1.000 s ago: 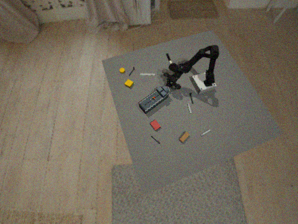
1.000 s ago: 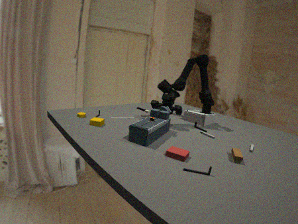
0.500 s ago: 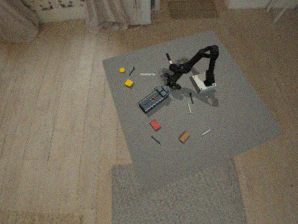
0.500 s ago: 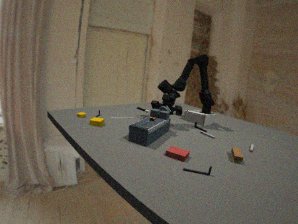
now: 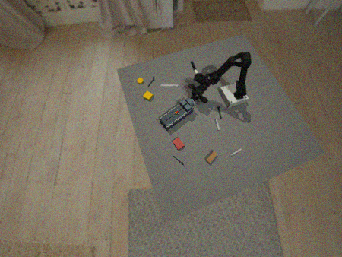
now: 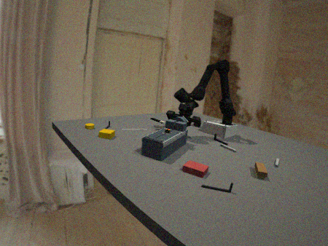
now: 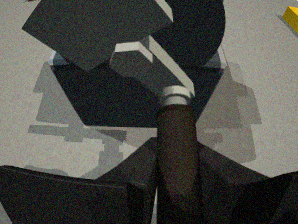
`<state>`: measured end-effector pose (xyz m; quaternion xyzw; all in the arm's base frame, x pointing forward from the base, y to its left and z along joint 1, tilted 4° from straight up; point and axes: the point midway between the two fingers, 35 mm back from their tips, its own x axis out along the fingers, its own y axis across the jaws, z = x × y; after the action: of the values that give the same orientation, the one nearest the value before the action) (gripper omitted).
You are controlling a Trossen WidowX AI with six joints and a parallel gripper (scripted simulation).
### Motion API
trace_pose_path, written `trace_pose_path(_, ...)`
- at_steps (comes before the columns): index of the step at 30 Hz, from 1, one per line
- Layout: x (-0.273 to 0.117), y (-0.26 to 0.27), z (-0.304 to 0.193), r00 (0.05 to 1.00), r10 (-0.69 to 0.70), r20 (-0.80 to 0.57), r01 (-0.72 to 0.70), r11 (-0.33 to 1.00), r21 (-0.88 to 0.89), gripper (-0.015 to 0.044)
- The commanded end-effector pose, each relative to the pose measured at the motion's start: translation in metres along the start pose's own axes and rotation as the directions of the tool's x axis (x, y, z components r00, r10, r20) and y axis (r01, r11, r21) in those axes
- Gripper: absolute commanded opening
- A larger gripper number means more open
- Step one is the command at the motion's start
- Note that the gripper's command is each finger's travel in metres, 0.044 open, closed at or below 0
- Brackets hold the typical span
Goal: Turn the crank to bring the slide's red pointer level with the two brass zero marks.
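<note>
The blue-grey machine stands on the table with a slotted top. A small red-orange pointer sits on its slide; the brass marks are too small to tell apart, so its exact level cannot be read. In the wrist view the grey crank arm slants down to the right and ends in a pale collar and a dark brown handle. My gripper is shut on that handle, at the machine's end nearest the arm. The fingers hide the handle's lower end.
A yellow block and a yellow disc lie beyond the machine. A red block and an orange block lie on its other side. Several thin black and white pieces are scattered around.
</note>
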<state>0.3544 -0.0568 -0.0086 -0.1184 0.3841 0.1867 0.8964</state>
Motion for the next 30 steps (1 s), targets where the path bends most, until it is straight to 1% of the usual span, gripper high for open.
trace_pose_path(1, 0.0042, 0.0073, -0.0040, 1.000, 0.022, -0.013, -0.022, 1.000, 0.005, 0.0000)
trace_pose_path(30, 0.0048, 0.0099, -0.0046, 1.000, 0.022, -0.013, -0.022, 1.000, 0.005, 0.0000)
